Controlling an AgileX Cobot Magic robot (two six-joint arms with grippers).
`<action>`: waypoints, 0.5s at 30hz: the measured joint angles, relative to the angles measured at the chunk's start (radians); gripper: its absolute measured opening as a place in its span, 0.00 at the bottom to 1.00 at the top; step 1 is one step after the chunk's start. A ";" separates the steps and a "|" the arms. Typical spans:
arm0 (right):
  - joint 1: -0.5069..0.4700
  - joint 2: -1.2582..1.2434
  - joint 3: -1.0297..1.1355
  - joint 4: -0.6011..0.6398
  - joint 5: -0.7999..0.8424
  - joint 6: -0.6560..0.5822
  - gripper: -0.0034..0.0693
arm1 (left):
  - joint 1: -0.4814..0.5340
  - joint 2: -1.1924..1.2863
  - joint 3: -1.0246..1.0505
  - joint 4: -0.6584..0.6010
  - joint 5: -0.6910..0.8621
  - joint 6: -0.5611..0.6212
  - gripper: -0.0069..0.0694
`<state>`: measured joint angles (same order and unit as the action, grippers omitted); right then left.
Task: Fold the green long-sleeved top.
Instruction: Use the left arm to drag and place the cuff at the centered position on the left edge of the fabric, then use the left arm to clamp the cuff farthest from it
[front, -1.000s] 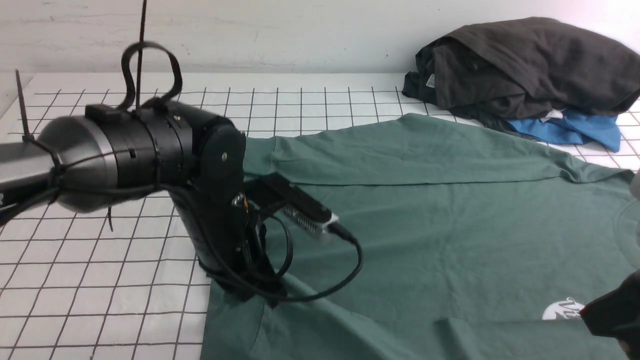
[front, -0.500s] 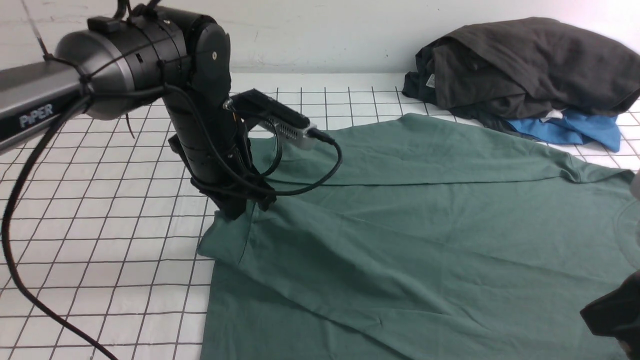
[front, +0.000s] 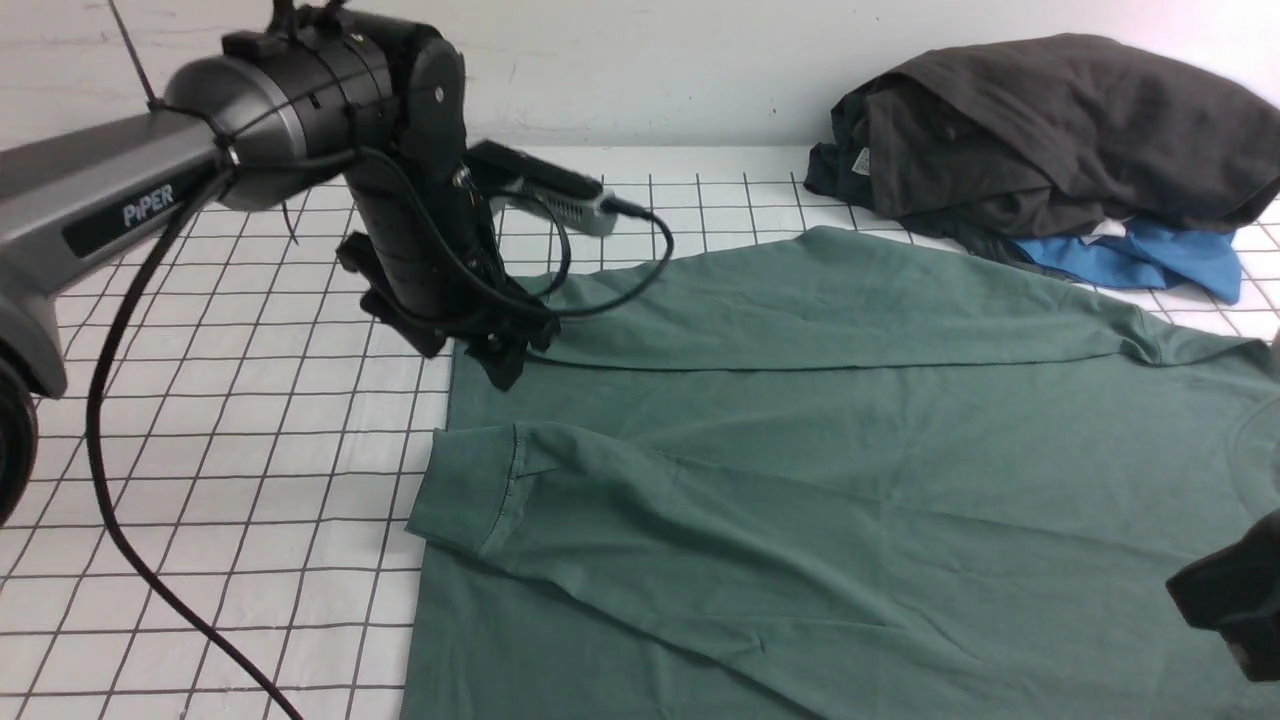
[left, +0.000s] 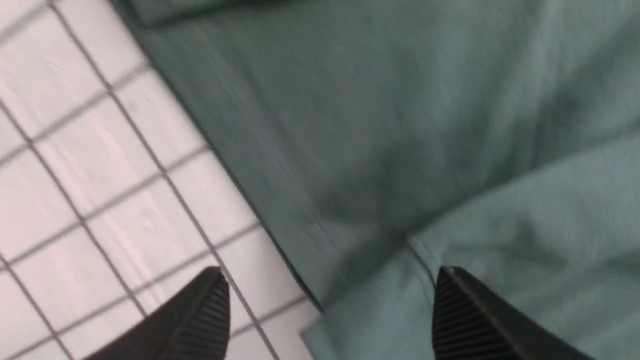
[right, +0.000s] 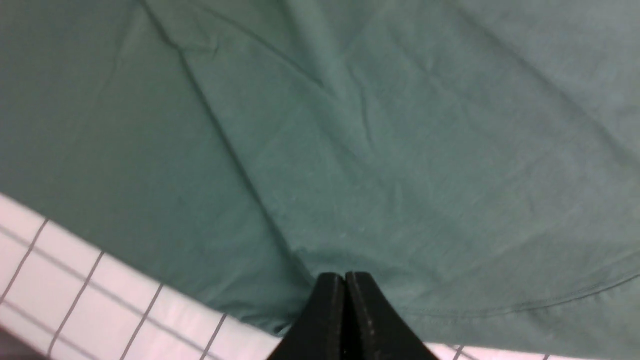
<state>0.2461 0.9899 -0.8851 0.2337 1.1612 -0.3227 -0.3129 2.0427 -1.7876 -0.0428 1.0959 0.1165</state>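
Green jersey fills the lower right of the front view. The green long-sleeved top (front: 850, 470) is spread flat on the white gridded table (front: 230, 450). One cuffed sleeve (front: 560, 500) is laid diagonally across its body, with the cuff at the cloth's left edge. The right gripper (right: 345, 287) is seen at the lower right corner, its jaws shut and empty, held well above the top. Further back, left of centre, the left gripper (front: 500, 368) is held over the top's edge, jaws spread wide and empty. At the upper right, a dark grey clothes heap (front: 1050, 130) lies over a blue garment (front: 1150, 255).
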 joint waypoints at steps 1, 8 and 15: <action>0.000 0.000 0.000 -0.003 -0.020 0.003 0.03 | 0.016 0.009 -0.030 -0.018 -0.014 -0.004 0.77; 0.000 0.000 0.000 -0.006 -0.094 0.015 0.03 | 0.062 0.121 -0.102 -0.088 -0.155 -0.013 0.78; 0.000 0.000 0.000 -0.007 -0.065 0.028 0.03 | 0.070 0.249 -0.147 -0.079 -0.253 -0.058 0.79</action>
<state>0.2461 0.9899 -0.8851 0.2269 1.0967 -0.2948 -0.2434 2.2920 -1.9343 -0.1217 0.8433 0.0586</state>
